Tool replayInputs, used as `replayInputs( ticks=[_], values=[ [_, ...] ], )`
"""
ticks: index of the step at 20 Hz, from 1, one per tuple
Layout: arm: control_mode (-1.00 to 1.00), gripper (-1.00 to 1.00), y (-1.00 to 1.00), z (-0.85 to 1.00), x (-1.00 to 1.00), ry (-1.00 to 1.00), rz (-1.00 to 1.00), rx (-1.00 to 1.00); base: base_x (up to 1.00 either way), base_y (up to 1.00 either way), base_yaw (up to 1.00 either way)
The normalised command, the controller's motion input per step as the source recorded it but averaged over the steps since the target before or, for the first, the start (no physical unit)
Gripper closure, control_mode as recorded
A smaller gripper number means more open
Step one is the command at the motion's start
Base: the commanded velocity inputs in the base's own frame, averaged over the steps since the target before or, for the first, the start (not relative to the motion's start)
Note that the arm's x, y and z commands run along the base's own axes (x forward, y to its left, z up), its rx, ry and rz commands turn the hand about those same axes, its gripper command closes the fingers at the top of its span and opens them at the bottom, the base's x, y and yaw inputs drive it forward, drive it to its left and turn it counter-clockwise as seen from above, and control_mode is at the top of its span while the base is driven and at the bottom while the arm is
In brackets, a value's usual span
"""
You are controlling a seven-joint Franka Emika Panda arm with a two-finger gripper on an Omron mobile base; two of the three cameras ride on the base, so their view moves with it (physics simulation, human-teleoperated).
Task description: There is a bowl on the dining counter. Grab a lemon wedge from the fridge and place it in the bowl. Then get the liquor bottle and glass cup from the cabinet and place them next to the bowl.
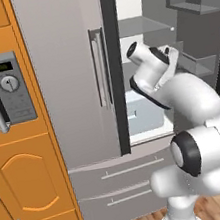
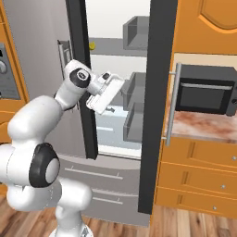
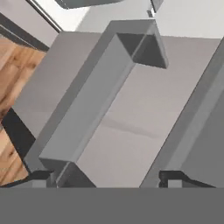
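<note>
Gripper (image 2: pixel 112 95) reaches through the open fridge (image 2: pixel 118 60) doorway, fingers (image 3: pixel 173 177) spread wide, nothing held. A door bin (image 3: pixel 94 103) lies just ahead of them. A small yellow item, probably the lemon wedge (image 2: pixel 92 46), sits on a shelf above them.

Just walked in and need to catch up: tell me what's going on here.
The white robot arm is reaching into the fridge, whose right door stands open. Its gripper is open and empty, fingers spread, facing the door's grey bins. A small yellow item, possibly the lemon wedge, sits on an upper shelf, not yet picked up.
</note>
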Motion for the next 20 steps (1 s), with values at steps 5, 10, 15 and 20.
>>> replayInputs(
  ticks=[5, 10, 15, 20],
  values=[
    [-1.00, -1.00, 0.85, 0.00, -0.71, -0.23, 0.15, 0.35, 0.00, 0.00, 0.00],
    [-1.00, -1.00, 1.00, -0.01, -0.51, -0.18, 0.19, 0.31, 0.00, 0.00, 0.00],
    [-1.00, -1.00, 1.00, 0.07, -0.03, -0.15, 0.19, 0.33, 0.00, 0.00, 0.00],
    [-1.00, -1.00, 1.00, 0.38, 0.06, -0.17, 0.15, 0.31, 0.00, 0.00, 0.00]
  ],
)
